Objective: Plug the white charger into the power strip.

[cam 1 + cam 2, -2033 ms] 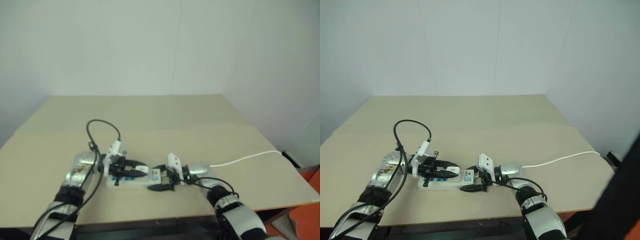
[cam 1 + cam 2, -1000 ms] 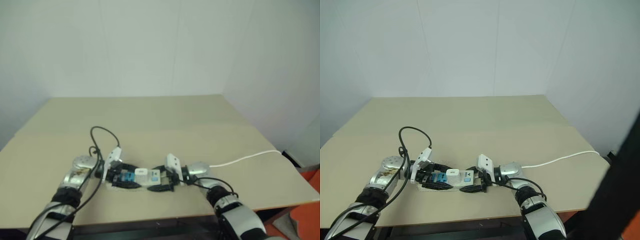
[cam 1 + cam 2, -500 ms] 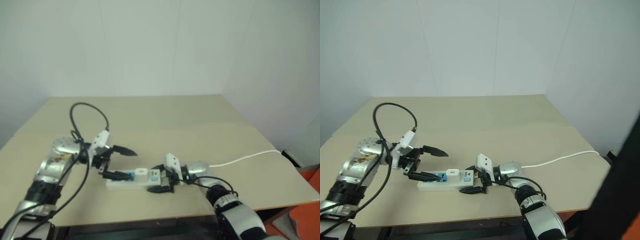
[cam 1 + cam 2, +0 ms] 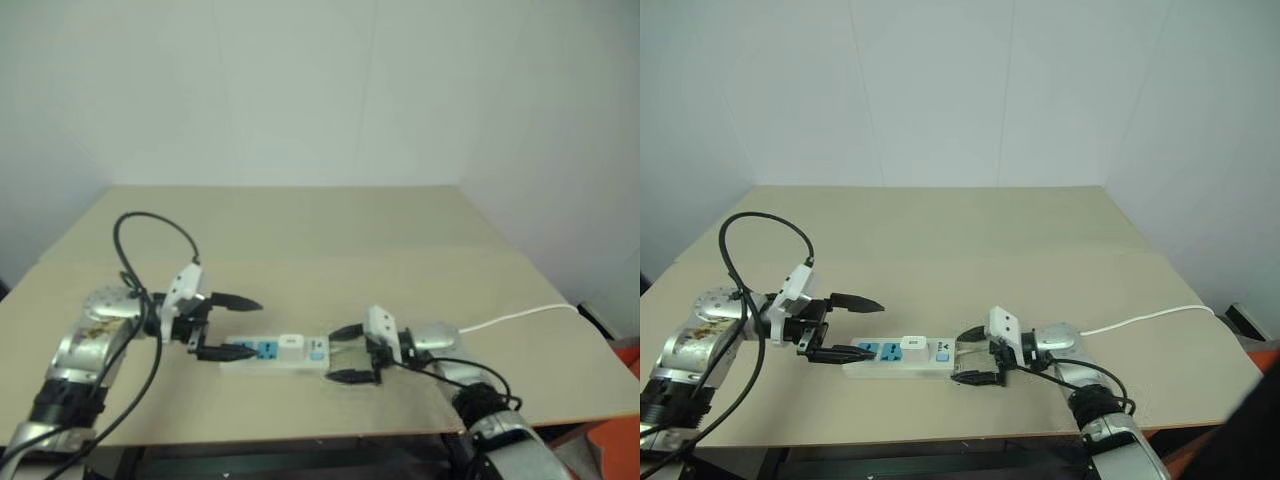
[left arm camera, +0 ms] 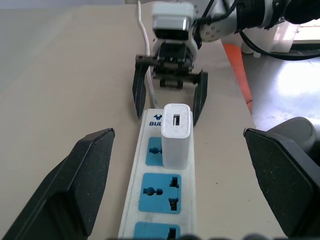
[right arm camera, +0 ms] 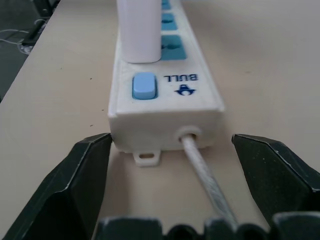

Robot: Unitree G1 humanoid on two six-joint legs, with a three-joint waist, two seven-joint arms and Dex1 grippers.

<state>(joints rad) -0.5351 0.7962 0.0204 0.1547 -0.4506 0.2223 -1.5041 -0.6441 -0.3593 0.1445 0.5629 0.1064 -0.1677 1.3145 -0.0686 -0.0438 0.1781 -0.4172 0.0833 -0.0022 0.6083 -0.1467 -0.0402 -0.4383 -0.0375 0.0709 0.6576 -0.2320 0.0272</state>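
The white charger [image 5: 176, 134] is seen standing upright in a socket of the power strip [image 4: 275, 355], which lies lengthwise on the worktop [image 4: 330, 250] between the two claws. The left claw [image 4: 229, 326], jaws apart and empty, is held raised off one end. The right claw [image 6: 165, 185], nearer the charger, is spread empty about the corded end.

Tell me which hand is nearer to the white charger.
Right. The right hand straddles the cord end of the power strip, next to the white charger. The left hand hovers over the strip's far end, farther off.
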